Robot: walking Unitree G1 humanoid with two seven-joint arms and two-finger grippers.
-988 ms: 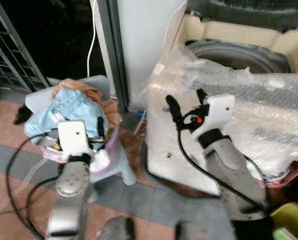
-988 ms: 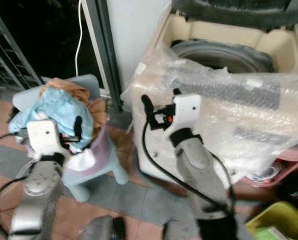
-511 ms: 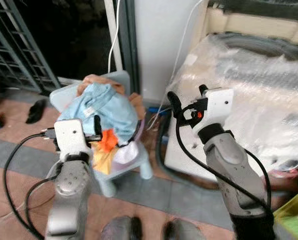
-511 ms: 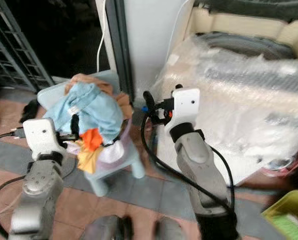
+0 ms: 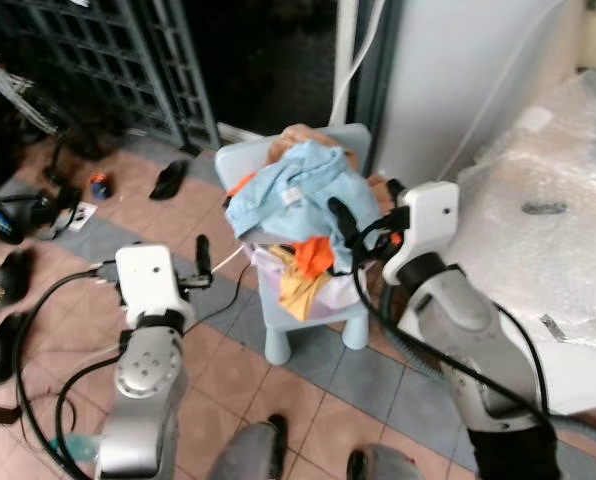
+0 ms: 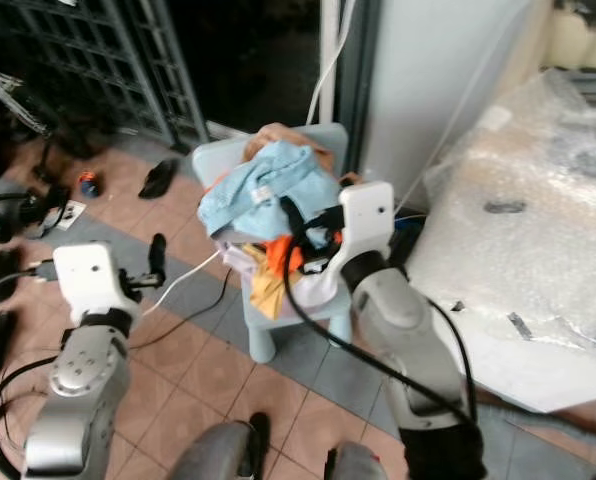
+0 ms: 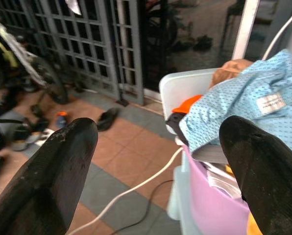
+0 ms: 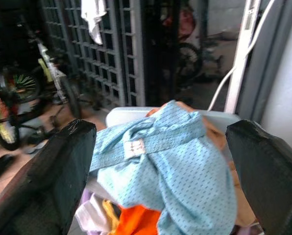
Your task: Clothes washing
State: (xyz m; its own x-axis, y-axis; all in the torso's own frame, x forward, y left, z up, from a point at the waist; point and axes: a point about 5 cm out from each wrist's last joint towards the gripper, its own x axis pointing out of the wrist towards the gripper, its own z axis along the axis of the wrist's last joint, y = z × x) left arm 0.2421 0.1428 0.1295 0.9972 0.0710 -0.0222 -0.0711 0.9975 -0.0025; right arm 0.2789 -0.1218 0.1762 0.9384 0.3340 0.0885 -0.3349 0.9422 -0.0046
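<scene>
Tiled floor by bubble-wrapped washing machine (image 5: 548, 250) | light-blue dotted shirt (image 5: 293, 195) tops clothes heap on pale-blue plastic chair (image 5: 313, 320) | right gripper (image 8: 158, 161) released, facing shirt; left gripper (image 7: 156, 161) released, beside chair | advice: descend centred, pinch bunched fabric.

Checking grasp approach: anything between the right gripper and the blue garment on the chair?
Nothing visible. The right gripper is open and looks straight at the light blue garment topping the pile on the small chair. The left gripper is open, off beside the pile.
</scene>
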